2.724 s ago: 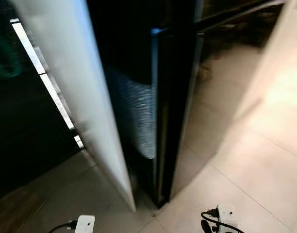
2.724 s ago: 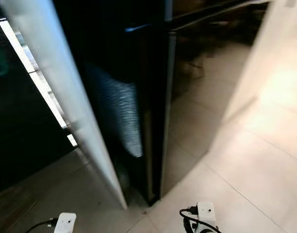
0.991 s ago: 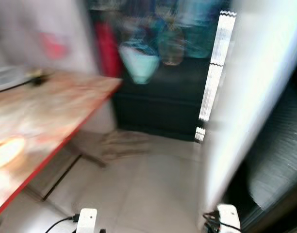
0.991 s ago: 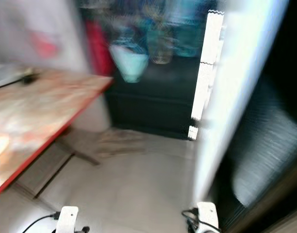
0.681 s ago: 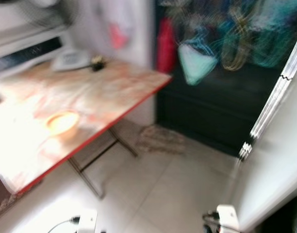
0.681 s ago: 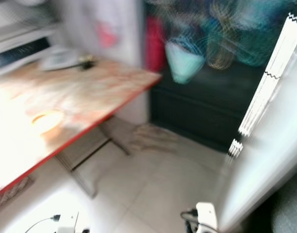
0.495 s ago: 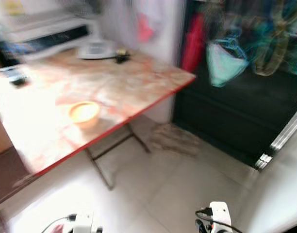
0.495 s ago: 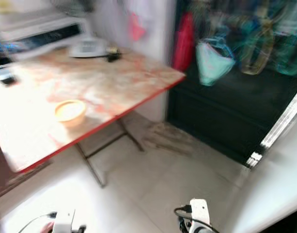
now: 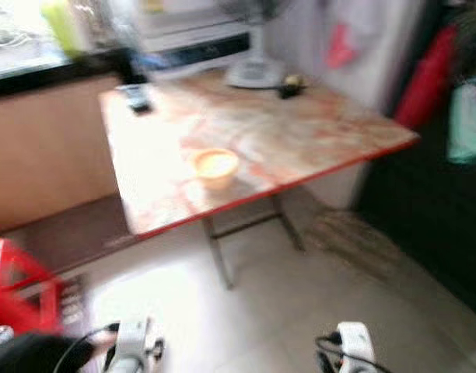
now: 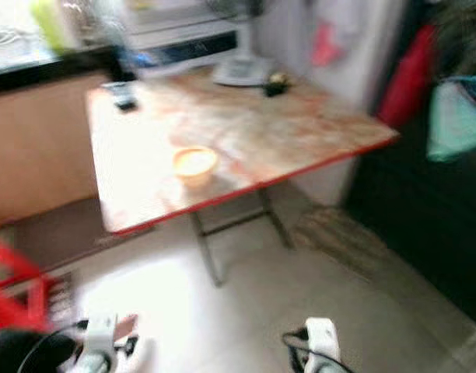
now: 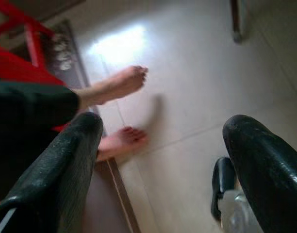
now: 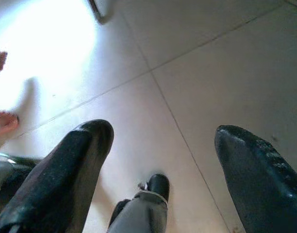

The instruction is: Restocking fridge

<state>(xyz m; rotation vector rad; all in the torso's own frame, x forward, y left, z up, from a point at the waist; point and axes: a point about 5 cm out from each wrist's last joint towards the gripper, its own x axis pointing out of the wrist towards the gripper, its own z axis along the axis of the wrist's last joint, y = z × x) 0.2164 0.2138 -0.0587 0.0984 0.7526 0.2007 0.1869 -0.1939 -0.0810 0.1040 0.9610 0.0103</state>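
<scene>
Left gripper [image 11: 160,160]: the jaws stand wide apart and hold nothing. The arm hangs low and points down at the pale tiled floor [image 11: 187,87]. Between its two black fingers [image 11: 66,165], the wrist view shows a person's bare feet [image 11: 122,82] on the tiles, with a dark trouser leg [image 11: 27,111] above them. A red plastic stool [image 11: 17,58] stands just behind the feet.

Right gripper [image 12: 160,160]: the jaws are likewise spread and hold nothing. It also points down at the floor. One tile joint runs between the fingers [image 12: 66,170]. The robot's own dark foot [image 12: 153,194] shows below the gripper. The person's toes [image 12: 3,121] appear at the picture's edge.

Both wrists [image 9: 133,346] [image 9: 351,346] sit at the lower edge of the head views, which are blurred.

Ahead stands a folding table [image 9: 323,132] with a red-edged, marbled top on metal legs [image 9: 218,260]. A small yellow bowl [image 9: 215,165] rests on the top, near the front edge. Farther back on the table lie a dark remote-like item [image 9: 137,99], a pale round object [image 9: 255,72] and a small dark object [image 9: 288,89]; blur prevents identification.

Behind the table is a brown counter [image 9: 51,155]. On the robot's right, a dark door carries a red hanging item [image 9: 425,78] and a teal bag [image 10: 456,120]. A woven mat [image 9: 355,237] lies on the floor before it. The fridge itself cannot be made out in these views.
</scene>
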